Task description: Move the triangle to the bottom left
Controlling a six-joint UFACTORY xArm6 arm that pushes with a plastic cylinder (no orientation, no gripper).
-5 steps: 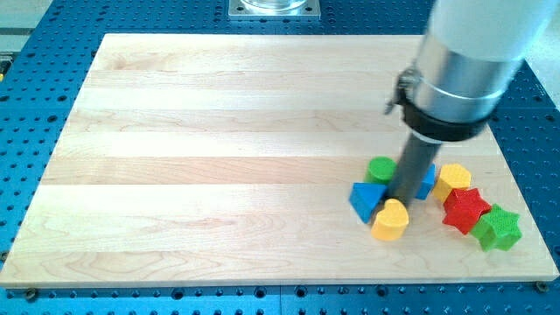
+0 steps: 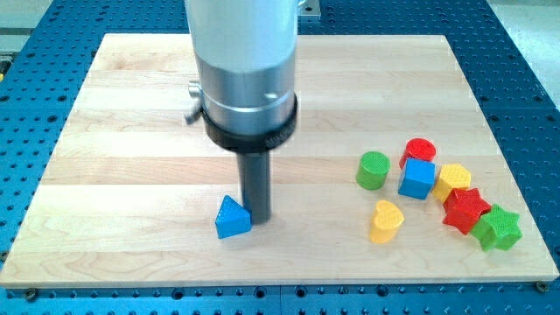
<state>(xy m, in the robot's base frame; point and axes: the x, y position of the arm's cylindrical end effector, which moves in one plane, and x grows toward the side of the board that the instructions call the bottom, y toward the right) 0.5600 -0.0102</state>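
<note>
A blue triangle [image 2: 232, 218] lies on the wooden board [image 2: 131, 131], left of centre near the view's bottom. My tip [image 2: 255, 216] stands right against the triangle's right side, touching it. The other blocks sit in a cluster at the view's right: a green cylinder [image 2: 373, 170], a red cylinder [image 2: 420, 150], a blue cube [image 2: 417, 179], a yellow hexagon [image 2: 453, 180], a yellow heart [image 2: 386, 220], a red star [image 2: 465, 210] and a green star [image 2: 496, 227].
The arm's wide grey body [image 2: 243, 70] hangs over the board's middle and hides part of it. A blue perforated table [image 2: 26, 105] surrounds the board on all sides.
My tip has moved far to the view's left and pushed the blue triangle out of the cluster. The red cylinder, hidden before, and the blue cube, partly hidden before, now show fully.
</note>
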